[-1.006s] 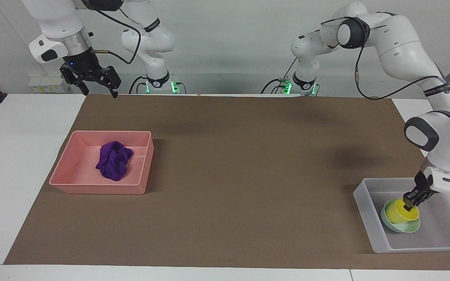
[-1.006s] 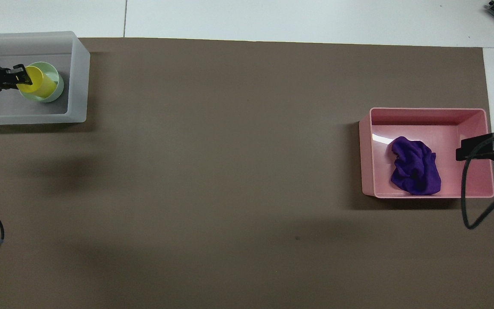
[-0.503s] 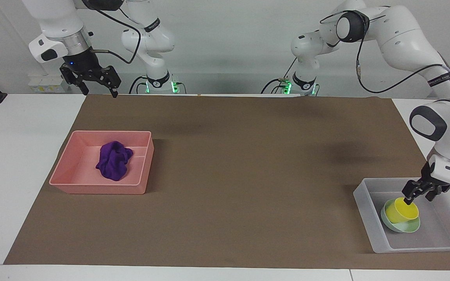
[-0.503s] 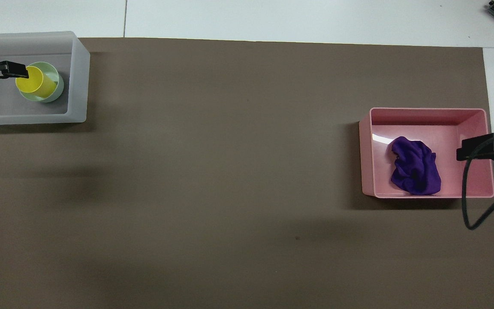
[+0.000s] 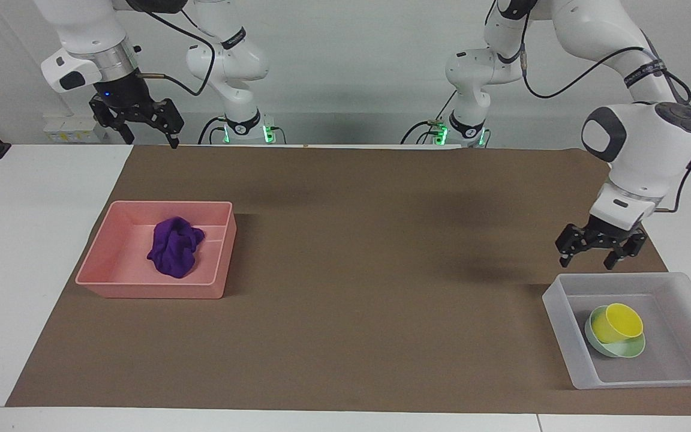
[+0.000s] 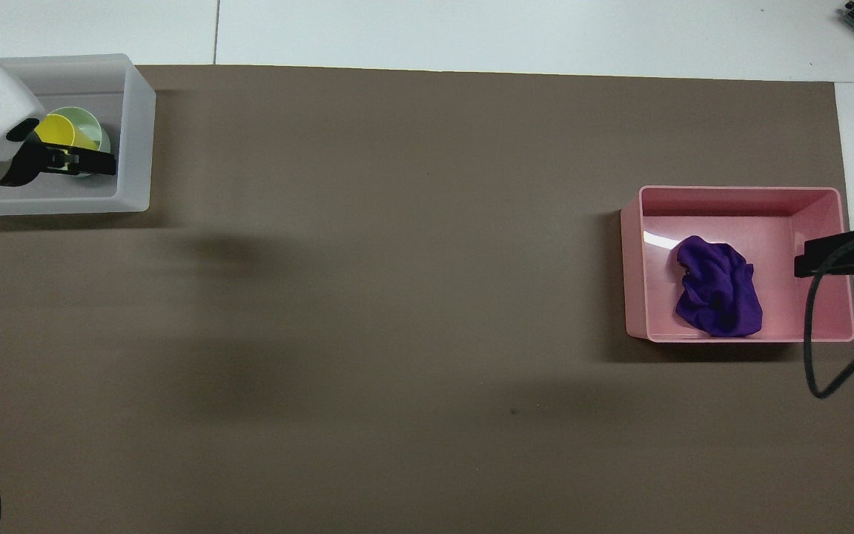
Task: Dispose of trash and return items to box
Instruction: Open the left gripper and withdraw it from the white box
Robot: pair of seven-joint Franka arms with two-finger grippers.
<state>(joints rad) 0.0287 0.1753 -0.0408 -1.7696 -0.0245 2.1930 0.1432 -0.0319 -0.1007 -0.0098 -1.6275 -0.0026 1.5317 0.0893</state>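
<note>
White walls back the desk (image 5: 33,270), on which you see a wide brown mat (image 5: 351,270) carrying both containers. At the left arm's end of the desk, note the frosted white box (image 5: 561,327); inside it the yellow cup (image 5: 618,322) lies tilted in the pale green bowl (image 5: 627,349), both resting on the box floor. You find the left hand (image 5: 598,259) raised in the air over the mat just beside the box's edge nearest the robots, its fingers spread apart and gripping nothing; from overhead it overlaps the box and partly covers the cup and bowl. At the right arm's end of the desk, observe the pink tray (image 5: 111,267), in which the purple cloth (image 5: 174,246) lies crumpled near the middle of the tray floor. You see the right hand (image 5: 141,135) waiting high over that end of the desk, its fingers likewise spread wide and empty, well apart from the tray.
</note>
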